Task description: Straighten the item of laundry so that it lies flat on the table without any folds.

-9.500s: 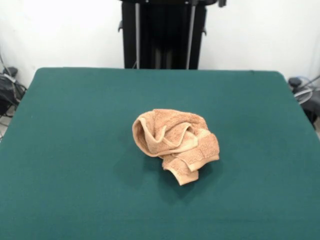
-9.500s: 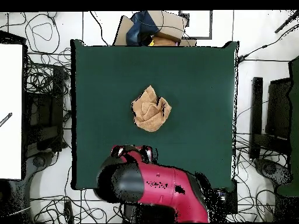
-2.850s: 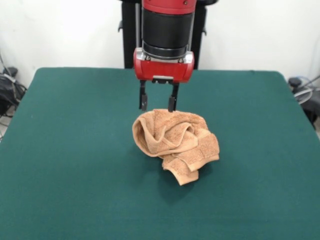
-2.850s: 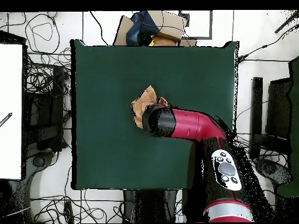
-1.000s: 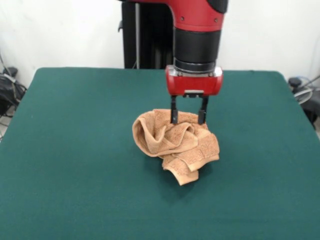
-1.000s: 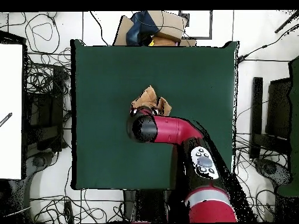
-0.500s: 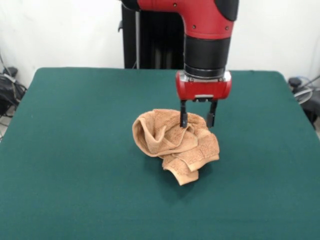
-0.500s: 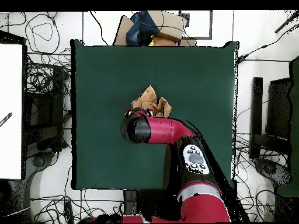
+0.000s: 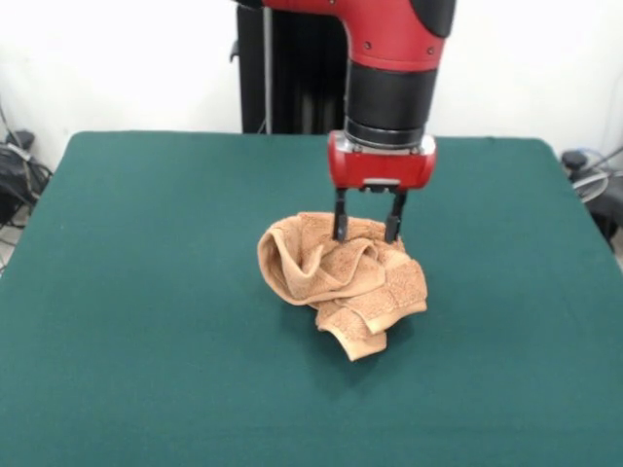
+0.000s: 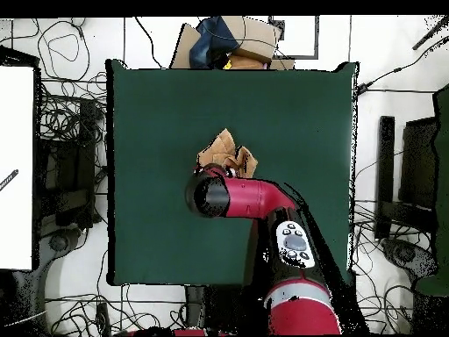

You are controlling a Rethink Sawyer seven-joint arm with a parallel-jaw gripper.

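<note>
Pincer (image 9: 366, 231) poised over the crumpled towel (image 9: 341, 280) in the middle of the bench (image 9: 146, 292).

The two dark fingers stand apart, their tips at the far upper edge of the heap, clamped on nothing. I think a grip here can catch several layers together, so the whole bundle would lift as one lump and not open; a shallow pinch may slip off the loops. The towel is thick orange-tan terry, soft and rounded, with a flat woven band curling at the near side. The bench top is dark green and felt-like, so it may drag on the cloth.
</note>
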